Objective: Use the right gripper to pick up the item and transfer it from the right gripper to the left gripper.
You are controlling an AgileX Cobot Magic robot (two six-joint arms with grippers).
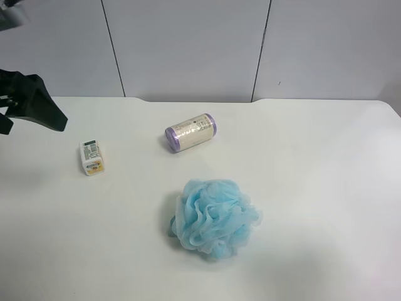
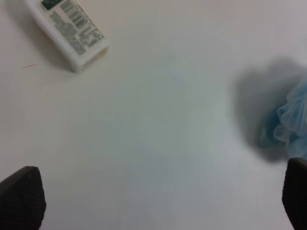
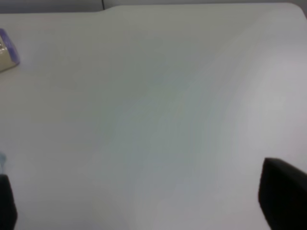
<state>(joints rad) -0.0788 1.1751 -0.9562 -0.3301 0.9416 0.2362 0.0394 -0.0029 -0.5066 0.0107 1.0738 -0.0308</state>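
Table (image 1: 313, 188): white, fills most of the high view; grey wall panels stand behind it.
Sponge (image 1: 215, 216): blue mesh bath sponge, lying on the table near the middle, nearer the front edge than the other things; its edge also shows in the left wrist view (image 2: 292, 124).
Cylinder (image 1: 191, 132): cream with purple ends, on its side behind the sponge, apart from it; one purple end shows in the right wrist view (image 3: 7, 55).
Left gripper (image 2: 158, 201): black wedge at the high view's left edge (image 1: 31, 106), above the table; fingers (image 2: 21, 199) spread wide, nothing between them.
Right gripper (image 3: 144, 201): only its black fingers (image 3: 283, 194) show, spread wide over bare table, holding nothing.
Box (image 1: 92, 157): small, white, barcode up, flat on the table just beside the left gripper, well apart from the sponge; untouched (image 2: 72, 33).
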